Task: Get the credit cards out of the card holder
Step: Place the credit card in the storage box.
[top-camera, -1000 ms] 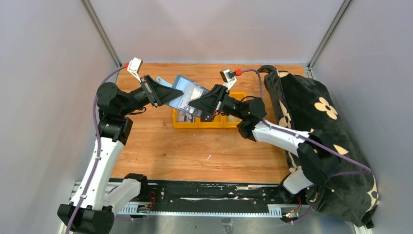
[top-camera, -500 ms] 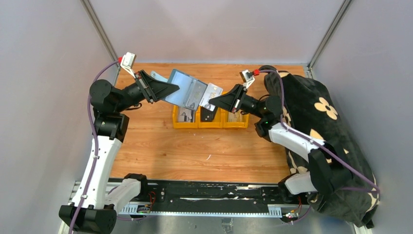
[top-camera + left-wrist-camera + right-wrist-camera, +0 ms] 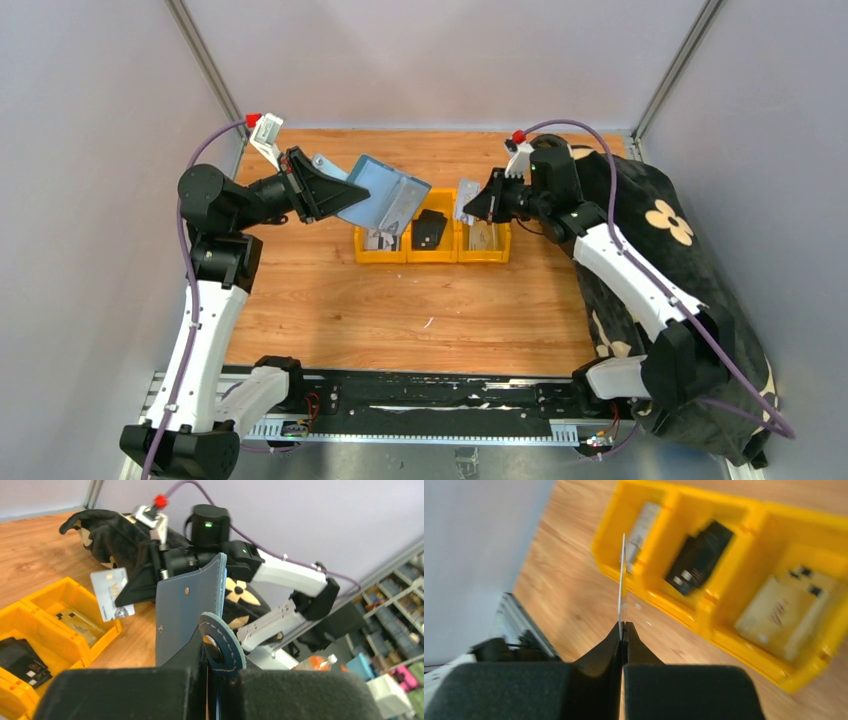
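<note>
My left gripper (image 3: 345, 190) is shut on the tab end of the slate-blue card holder (image 3: 385, 193), holding it tilted in the air over the left end of the yellow bins. From the left wrist the card holder (image 3: 186, 612) stands edge-up between my fingers, its round snap tab (image 3: 220, 647) showing. My right gripper (image 3: 480, 205) is shut on a pale grey credit card (image 3: 466, 199), clear of the holder and above the right bin. The right wrist sees this card (image 3: 623, 575) edge-on, rising from the closed tips (image 3: 623, 626).
A row of three yellow bins (image 3: 432, 258) sits mid-table; each has a card in it: pale (image 3: 641, 530), dark (image 3: 698, 557) and beige (image 3: 781, 610). A black flower-print bag (image 3: 650, 230) lies along the right edge. Grey walls close in both sides.
My right gripper closed on the pale card, drew it out of the holder and carried it right over the bins. The left arm tilted the holder slightly and kept its grip.
</note>
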`<state>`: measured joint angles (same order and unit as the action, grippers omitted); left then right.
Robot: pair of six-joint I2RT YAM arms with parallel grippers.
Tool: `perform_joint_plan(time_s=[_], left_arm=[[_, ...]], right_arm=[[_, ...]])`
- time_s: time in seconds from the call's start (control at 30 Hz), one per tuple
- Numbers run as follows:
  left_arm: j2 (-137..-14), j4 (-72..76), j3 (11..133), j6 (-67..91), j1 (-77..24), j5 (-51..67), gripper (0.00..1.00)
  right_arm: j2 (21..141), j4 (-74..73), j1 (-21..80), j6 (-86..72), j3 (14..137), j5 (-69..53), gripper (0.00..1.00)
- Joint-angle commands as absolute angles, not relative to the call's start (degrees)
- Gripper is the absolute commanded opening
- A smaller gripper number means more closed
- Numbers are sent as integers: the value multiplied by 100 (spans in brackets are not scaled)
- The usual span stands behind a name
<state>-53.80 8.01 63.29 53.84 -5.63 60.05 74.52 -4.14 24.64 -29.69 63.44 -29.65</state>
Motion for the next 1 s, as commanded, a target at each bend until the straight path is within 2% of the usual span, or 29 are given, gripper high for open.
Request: perform_joint_plan(time_s=[0.0,0.17,0.27,0.4,0.67,0.97], left_arm=[[-5122,845,6639,4463,-519,6713,0],[-5067,188,6726,3823,-519,6801,0],[-5102,-1220,7005,2865,-527,6528,0],[-5093,-1618,7135,2564,-527,6323,0],[-5104,-1496,7068,2854,-527,6384,0],[-5021,-816,6867,3464,-527,6670,0]], right_arm=[[7867,-2171,2369,-1930,6448,-2012,0],[8269,-2528,2373,-1651,6667,-1489,0],[8604,-2663,2373,-1505,6893,-1377,0],[9035,-3008,2372,-1420,7410,-1446,0],[8949,-1922,2819,-2144,7884,-2772,0],[11068,-1990,3932,-2324,9875,-2856,0]])
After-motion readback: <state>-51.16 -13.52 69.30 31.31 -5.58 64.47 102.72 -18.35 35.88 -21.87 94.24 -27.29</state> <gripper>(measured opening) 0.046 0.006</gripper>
